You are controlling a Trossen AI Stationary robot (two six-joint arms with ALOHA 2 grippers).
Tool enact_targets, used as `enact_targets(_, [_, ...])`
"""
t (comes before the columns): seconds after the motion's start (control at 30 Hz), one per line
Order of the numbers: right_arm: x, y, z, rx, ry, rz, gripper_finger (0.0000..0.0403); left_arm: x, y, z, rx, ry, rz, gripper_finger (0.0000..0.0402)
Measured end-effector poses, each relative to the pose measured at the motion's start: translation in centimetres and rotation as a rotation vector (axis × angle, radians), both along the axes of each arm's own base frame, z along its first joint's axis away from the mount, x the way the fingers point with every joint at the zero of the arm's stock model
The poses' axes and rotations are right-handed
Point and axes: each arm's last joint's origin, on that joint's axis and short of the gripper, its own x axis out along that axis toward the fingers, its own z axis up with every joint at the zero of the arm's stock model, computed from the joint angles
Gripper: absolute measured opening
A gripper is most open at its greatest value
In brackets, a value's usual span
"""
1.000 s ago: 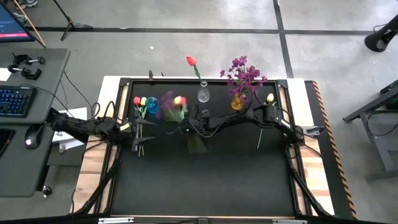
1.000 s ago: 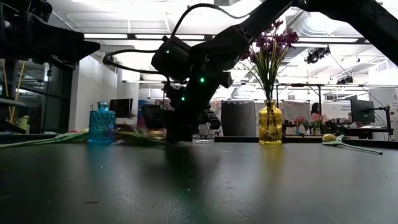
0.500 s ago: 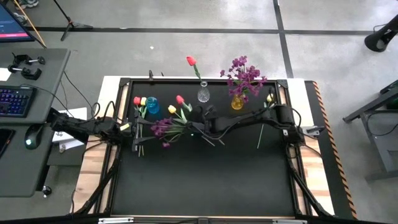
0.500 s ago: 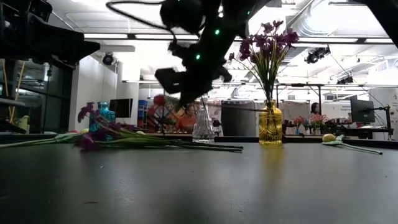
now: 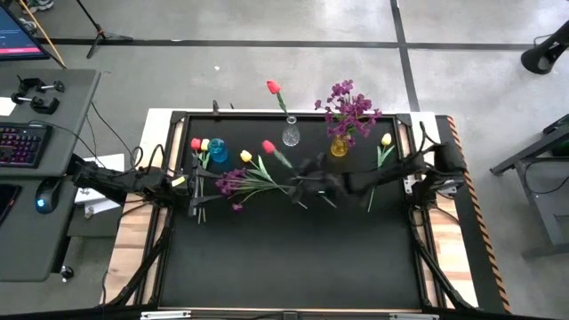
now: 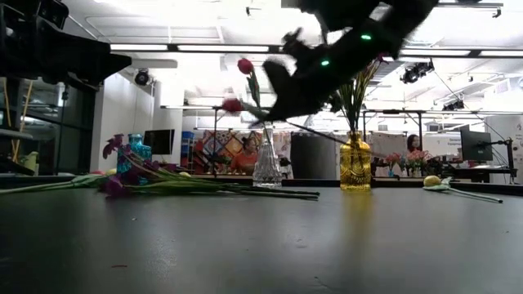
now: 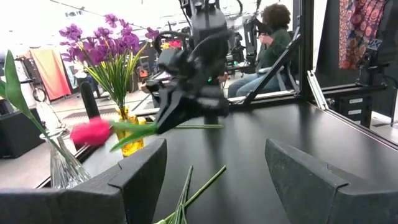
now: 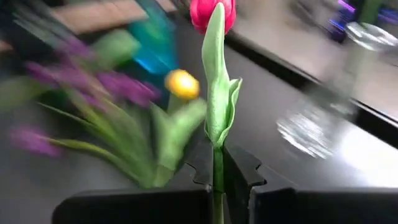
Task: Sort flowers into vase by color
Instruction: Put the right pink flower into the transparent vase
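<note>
1. Gripping a red tulip (image 5: 268,147) by its green stem, the right end effector (image 5: 307,173) is clamped shut on it above the middle of the black tabletop (image 5: 293,258); the right wrist view shows the stem pinched between the fingers (image 8: 239,171) with the bloom standing above them.
2. Seen from the low view, that tulip is lifted clear of the tabletop, its bloom pointing toward the clear glass vase (image 6: 266,163).
3. The clear vase already carries one red tulip (image 5: 273,87) at the far edge.
4. The yellow vase (image 5: 339,147), beside the clear one, holds a bunch of purple sprigs (image 5: 348,105).
5. The blue vase (image 5: 218,151) stands toward the far left; a red and a yellow tulip (image 5: 200,145) lie just beside it.
6. A purple sprig (image 5: 233,182) and a yellow tulip (image 5: 246,157) lie on the tabletop between the blue vase and the held flower.
7. Another yellow tulip (image 5: 385,140) lies near the right edge.
8. The left end effector (image 5: 197,188) waits at the left edge, fingers (image 7: 134,177) spread wide and empty.
</note>
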Motion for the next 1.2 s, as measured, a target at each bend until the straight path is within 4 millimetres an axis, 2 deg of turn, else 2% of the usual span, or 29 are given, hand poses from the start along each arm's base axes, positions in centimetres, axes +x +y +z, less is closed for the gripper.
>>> enact_targets(0.1, [-1.5, -0.4, -0.4, -0.019, -0.284, 0.134, 0.0001, 0.0, 0.0, 0.0, 0.0, 0.0, 0.0, 0.0262])
enact_targets(0.2, [-2.7, -2.0, 0.0, -0.067, -0.549, 0.223, 0.0001, 0.0, 0.0, 0.0, 0.0, 0.0, 0.0, 0.0262])
enact_targets(0.3, [-2.9, -4.2, 0.6, -0.11, -0.707, 0.317, 0.0001, 0.0, 0.0, 0.0, 0.0, 0.0, 0.0, 0.0262])
enact_targets(0.37, [-2.3, -5.6, 1.5, -0.172, -0.764, 0.366, 0.0001, 0.0, 0.0, 0.0, 0.0, 0.0, 0.0, 0.0262])
enact_targets(0.6, [0.7, -9.5, 5.6, -0.528, -0.749, 0.38, 0.0, 0.0, 0.0, 0.0, 0.0, -0.001, 0.0, 0.0262])
enact_targets(0.8, [2.5, -11.6, 9.0, -0.632, -0.706, 0.334, 0.0, 0.0, 0.0, 0.0, 0.0, -0.001, 0.0, 0.0262])
enact_targets(1.03, [1.8, -13.9, 11.1, -0.748, -0.771, 0.243, 0.0, 0.0, 0.0, 0.0, 0.0, -0.001, 0.0, 0.0262])
enact_targets(1.2, [1.0, -15.7, 11.2, -0.742, -0.778, 0.164, 0.0, 0.0, 0.0, 0.0, 0.0, -0.001, 0.0, 0.0262])
